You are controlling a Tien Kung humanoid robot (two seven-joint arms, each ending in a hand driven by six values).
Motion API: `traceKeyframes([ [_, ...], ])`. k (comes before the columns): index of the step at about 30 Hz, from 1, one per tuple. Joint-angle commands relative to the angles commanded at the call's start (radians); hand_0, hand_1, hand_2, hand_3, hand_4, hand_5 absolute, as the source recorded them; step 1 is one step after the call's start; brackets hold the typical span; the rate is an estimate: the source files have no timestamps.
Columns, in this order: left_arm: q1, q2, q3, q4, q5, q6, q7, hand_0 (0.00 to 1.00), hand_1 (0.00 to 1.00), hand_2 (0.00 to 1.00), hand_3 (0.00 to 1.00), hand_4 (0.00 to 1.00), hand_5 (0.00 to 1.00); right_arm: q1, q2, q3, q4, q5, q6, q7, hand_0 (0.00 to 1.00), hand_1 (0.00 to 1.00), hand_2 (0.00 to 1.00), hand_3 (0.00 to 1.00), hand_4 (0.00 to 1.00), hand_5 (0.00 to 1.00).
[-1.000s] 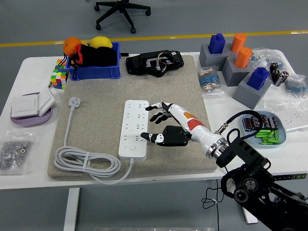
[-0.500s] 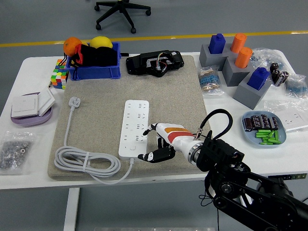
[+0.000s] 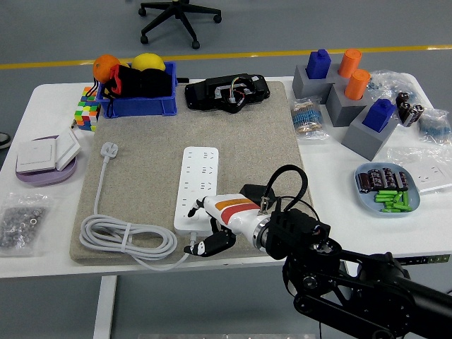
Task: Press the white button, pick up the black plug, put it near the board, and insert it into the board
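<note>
A white power strip (image 3: pixel 198 176) lies lengthwise in the middle of the beige mat (image 3: pixel 141 183). My right hand (image 3: pixel 201 226), with its white and orange back, hovers over the strip's near end. One fingertip rests on the strip's near left part and the thumb hangs past its front edge. It holds nothing, and the strip's white button is hidden under it. The black plug (image 3: pixel 226 92) with its looped cable lies at the mat's far edge, well away from the hand. The strip's own white plug (image 3: pixel 109 150) and coiled cord (image 3: pixel 127 236) lie to the left.
A blue bin (image 3: pixel 138 107) with fruit and a colour cube (image 3: pixel 86 113) stand at the far left. Switch panels on a purple dish (image 3: pixel 46 159) and a bag of screws (image 3: pixel 21 219) sit further left. Grey blocks with pegs (image 3: pixel 346 92) and a blue dish of batteries (image 3: pixel 388 189) are on the right.
My right arm has swung left and towards the near edge. The hand went from beside the strip's middle right to over its near end.
</note>
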Motion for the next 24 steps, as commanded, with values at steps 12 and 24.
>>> traceKeyframes([
  [12, 0.006, 0.003, -0.001, 0.0, 0.014, -0.003, 0.001, 0.626, 0.63, 0.636, 0.693, 0.56, 0.398, 0.036, 0.027, -0.049, -0.071, -0.004, -0.021, 0.0, 0.271, 0.142, 0.192, 0.764, 0.901, 0.534],
  [24, 0.005, 0.001, -0.001, 0.0, 0.013, -0.003, 0.0, 0.626, 0.63, 0.635, 0.693, 0.559, 0.397, 0.047, 0.036, -0.042, -0.122, -0.005, -0.029, 0.0, 0.246, 0.127, 0.184, 0.753, 0.886, 0.559],
])
